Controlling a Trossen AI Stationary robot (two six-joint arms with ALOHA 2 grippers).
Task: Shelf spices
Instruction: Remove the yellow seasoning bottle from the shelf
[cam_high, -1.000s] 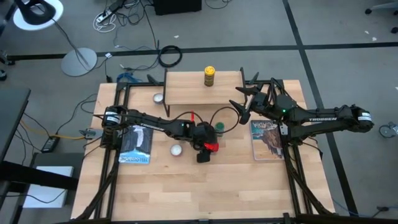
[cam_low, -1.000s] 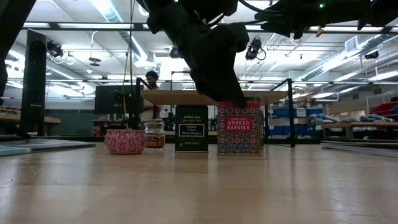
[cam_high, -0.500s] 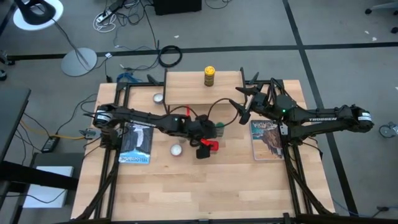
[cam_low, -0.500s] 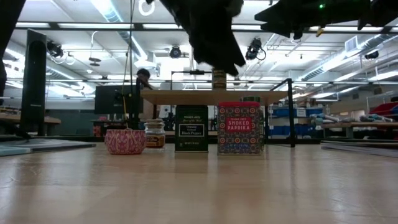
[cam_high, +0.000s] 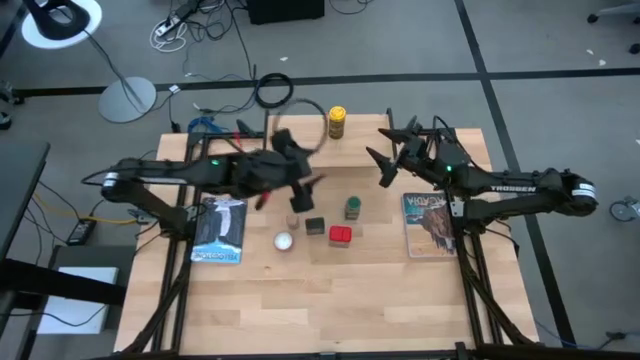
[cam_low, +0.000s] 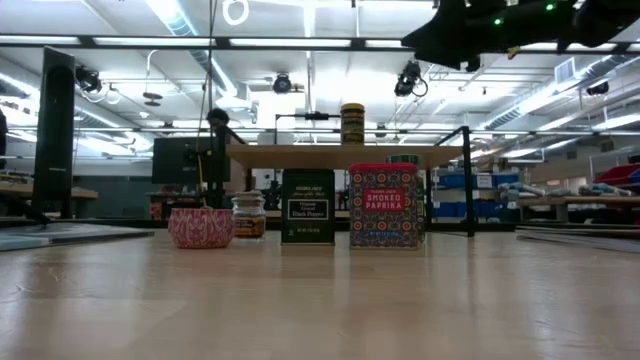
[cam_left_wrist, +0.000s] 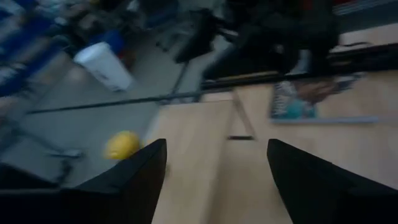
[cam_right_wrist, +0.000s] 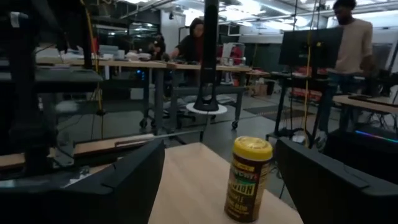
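A robotics lab — ceiling strip lights (cam_low: 180, 18), workbenches (cam_right_wrist: 112, 65) with monitors (cam_right_wrist: 311, 46), cables (cam_high: 200, 20) on grey floor.

Two books (cam_high: 219, 230), silver disc (cam_high: 283, 240)

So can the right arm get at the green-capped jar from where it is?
Probably yes. The right gripper hovers open by the shelf, and the green-capped jar stands close by on the table, its top clear; the red tin stands apart.

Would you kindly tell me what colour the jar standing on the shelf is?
Yellow: the jar has a yellow cap and label, clearest in the right wrist view.
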